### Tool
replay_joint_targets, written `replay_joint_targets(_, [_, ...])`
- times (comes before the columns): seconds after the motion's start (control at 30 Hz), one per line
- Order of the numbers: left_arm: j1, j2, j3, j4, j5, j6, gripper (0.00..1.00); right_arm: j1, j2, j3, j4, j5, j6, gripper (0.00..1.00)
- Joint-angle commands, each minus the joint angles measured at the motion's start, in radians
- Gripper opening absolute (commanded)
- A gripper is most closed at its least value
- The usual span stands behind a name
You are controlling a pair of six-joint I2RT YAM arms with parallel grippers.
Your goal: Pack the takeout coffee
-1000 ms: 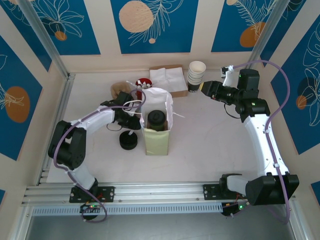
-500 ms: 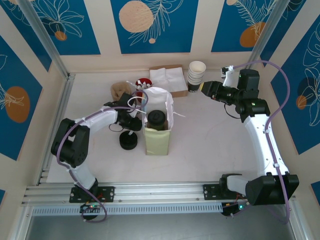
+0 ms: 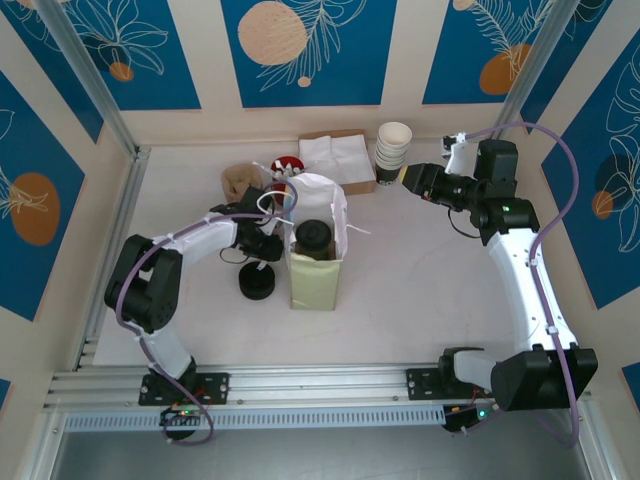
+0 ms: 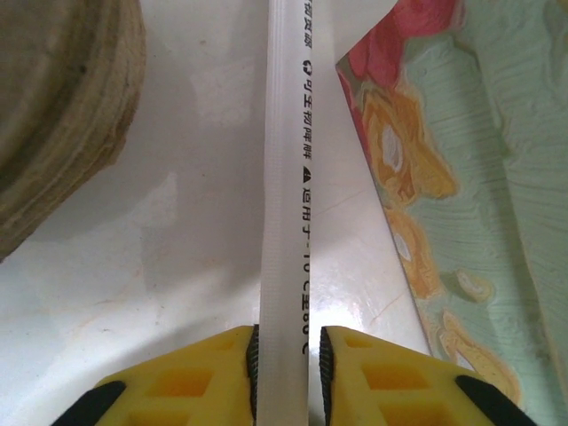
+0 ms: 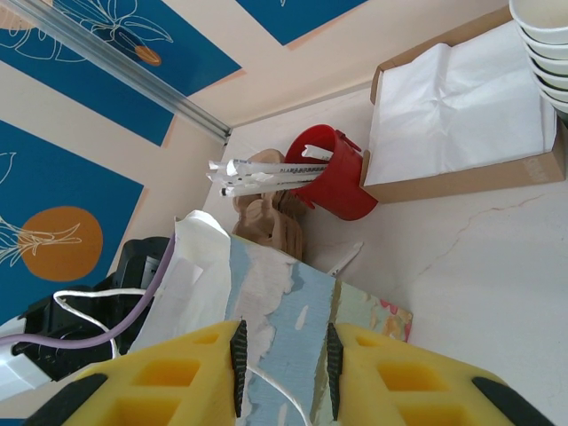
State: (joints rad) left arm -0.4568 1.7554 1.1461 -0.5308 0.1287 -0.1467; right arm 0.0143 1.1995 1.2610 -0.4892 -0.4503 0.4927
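Left of frame: left gripper pressed onto wrapped straw; straw between both pads, not yet pinched, just beside bag.
Centre: coffee seated upright inside bag, black lid visible.
Upper right: right gripper spread, nothing held, near cup stack.
Risk judged: thin straw pivoted or slipped in pinch; bag rim snagged, coffee tipped.

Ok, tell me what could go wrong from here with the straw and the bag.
1. The left hand is closing on the thin wrapped straw, which sticks far out ahead of it; it might bend or slip when moved.
2. The paper bag stands upright right beside that hand with the takeout coffee inside; a sideways swing could tip it.
3. The stack of black lids sits close by and might get knocked.
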Motion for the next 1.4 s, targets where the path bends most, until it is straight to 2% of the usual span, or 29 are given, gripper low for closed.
replay_joint_targets(0.0, [-0.014,0.010,-0.008,-0.006,-0.017,0.020,0.23,-0.005,-0.024,-0.010,-0.004,-0.024,-0.009,0.32])
replay_joint_targets(0.57, [-0.017,-0.055,-0.009,-0.014,-0.021,0.015,0.14,-0.004,-0.024,-0.010,-0.002,-0.024,-0.006,0.33])
replay_joint_targets(1.2, [-0.026,-0.288,0.007,-0.164,-0.059,-0.001,0.12,-0.004,-0.028,-0.008,0.002,-0.027,-0.002,0.33])
replay_joint_targets(1.37, [-0.026,-0.365,0.023,-0.222,-0.108,-0.023,0.12,-0.002,-0.031,-0.008,0.003,-0.028,0.001,0.33])
